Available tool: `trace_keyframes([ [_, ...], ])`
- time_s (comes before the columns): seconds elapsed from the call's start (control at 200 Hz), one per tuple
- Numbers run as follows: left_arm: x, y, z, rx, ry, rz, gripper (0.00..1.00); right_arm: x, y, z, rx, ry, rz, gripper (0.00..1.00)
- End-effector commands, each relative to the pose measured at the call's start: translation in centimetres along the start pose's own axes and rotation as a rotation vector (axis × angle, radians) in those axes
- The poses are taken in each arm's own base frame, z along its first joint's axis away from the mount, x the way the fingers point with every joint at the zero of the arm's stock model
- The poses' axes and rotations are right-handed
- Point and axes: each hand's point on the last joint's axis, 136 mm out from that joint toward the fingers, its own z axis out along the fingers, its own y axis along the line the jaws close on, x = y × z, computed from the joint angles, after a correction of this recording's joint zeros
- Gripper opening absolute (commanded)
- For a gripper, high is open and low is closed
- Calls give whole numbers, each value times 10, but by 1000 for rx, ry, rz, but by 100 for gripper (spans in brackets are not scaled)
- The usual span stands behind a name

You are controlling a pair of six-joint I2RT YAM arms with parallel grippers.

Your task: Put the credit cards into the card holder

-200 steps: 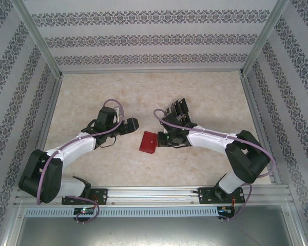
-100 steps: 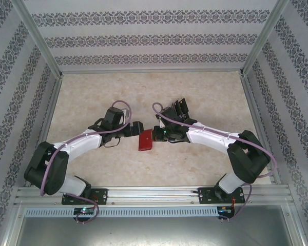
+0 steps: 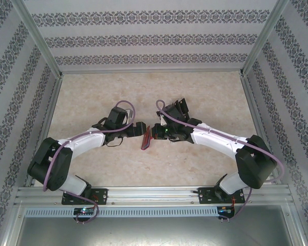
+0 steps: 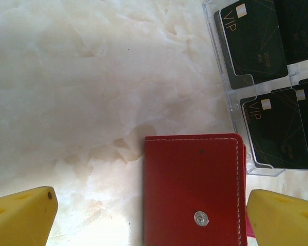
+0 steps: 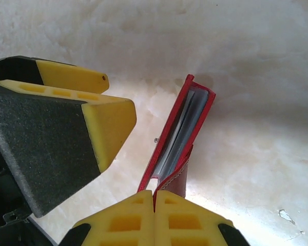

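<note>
Jaws pinched on the card holder [image 5: 178, 128], right gripper [image 5: 154, 205] stands it edgewise, apparently for left gripper [image 4: 151, 215], gaping empty at nine o'clock.

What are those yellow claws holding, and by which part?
The right gripper pinches the red card holder by a thin edge flap; the left gripper is open, gripping nothing.
</note>
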Motion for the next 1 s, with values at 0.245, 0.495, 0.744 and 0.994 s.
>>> trace_keyframes([
  [0.245,-7,-12,1,31,-36,15,94,-3,-3,0,-7,-9,19,0],
  [0.495,-15,-24,2,54,-43,37,95,-4,-2,-1,-8,-11,17,0],
  [0.744,-14,-32,10,66,-31,49,95,-6,0,-2,-15,-14,18,0],
  [0.994,-11,-31,21,46,-6,48,95,-7,1,-4,-17,-19,15,0],
])
